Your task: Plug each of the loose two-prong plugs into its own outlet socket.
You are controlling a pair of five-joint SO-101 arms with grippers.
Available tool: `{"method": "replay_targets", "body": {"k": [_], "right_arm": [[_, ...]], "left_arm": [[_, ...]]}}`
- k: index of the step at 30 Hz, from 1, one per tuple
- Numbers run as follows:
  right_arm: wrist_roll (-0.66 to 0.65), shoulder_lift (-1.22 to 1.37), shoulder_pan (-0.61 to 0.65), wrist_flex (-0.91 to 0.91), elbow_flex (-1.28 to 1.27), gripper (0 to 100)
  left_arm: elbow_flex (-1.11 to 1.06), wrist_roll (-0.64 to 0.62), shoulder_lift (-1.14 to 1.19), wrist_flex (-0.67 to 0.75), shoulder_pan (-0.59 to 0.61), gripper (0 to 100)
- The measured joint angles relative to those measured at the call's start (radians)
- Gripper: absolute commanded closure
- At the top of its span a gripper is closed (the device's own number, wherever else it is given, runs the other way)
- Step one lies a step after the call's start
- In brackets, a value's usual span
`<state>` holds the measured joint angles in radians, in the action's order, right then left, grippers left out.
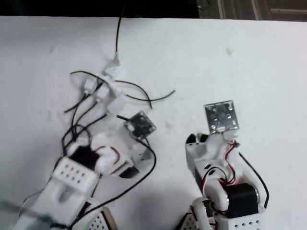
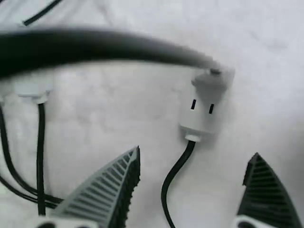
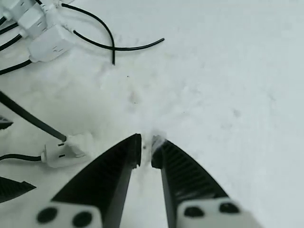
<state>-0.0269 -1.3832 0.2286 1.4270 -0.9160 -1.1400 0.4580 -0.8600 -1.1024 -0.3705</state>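
Fingers point(image 2: 114, 185) of the left gripper point(image 2: 194, 156) stand wide apart and hold nothing. In the left wrist view a white socket point(image 2: 202, 111) lies on the tabletop just beyond their tips, two slots showing on its upper face. Its black cord point(image 2: 173, 180) trails back through the gap between them. A thick black cable point(image 2: 95, 47) crosses above.

To take the socket well, I judge the fingers should come down on its two plain sides, keep the slots uncovered, and leave the cord free so nothing twists as they close.

The right wrist view shows the right gripper point(image 3: 146, 147) with its fingers all but closed on nothing, low over bare tabletop. The same socket lies off to one side.

From the high view, a bunch of white plugs and sockets point(image 1: 106, 86) with tangled black cords sits toward the far left of the tabletop point(image 1: 230, 62), well apart from the right arm. The surface is plain white and faintly dimpled. A dark strip point(image 1: 96, 7) of the room runs beyond the far edge.
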Motion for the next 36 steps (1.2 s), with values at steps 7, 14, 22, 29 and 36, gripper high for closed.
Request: {"method": "replay_targets", "body": {"k": [7,14,22,29,36], "right_arm": [[0.0,0.0,-0.06,0.0,0.0,95.3],[0.0,0.0,-0.092,0.0,0.0,95.2],[0.0,0.0,-0.095,0.0,0.0,95.4],[0.0,0.0,-0.095,0.0,0.0,95.4],[0.0,0.0,-0.095,0.0,0.0,95.4]], "left_arm": [[0.124,0.008,0.292,0.051,-0.008,66],[0.255,0.008,0.551,0.091,-0.011,66],[0.377,-0.015,0.74,0.094,-0.012,78],[0.434,-0.032,0.776,0.132,-0.011,80],[0.532,-0.032,0.783,0.226,0.091,80]]}}
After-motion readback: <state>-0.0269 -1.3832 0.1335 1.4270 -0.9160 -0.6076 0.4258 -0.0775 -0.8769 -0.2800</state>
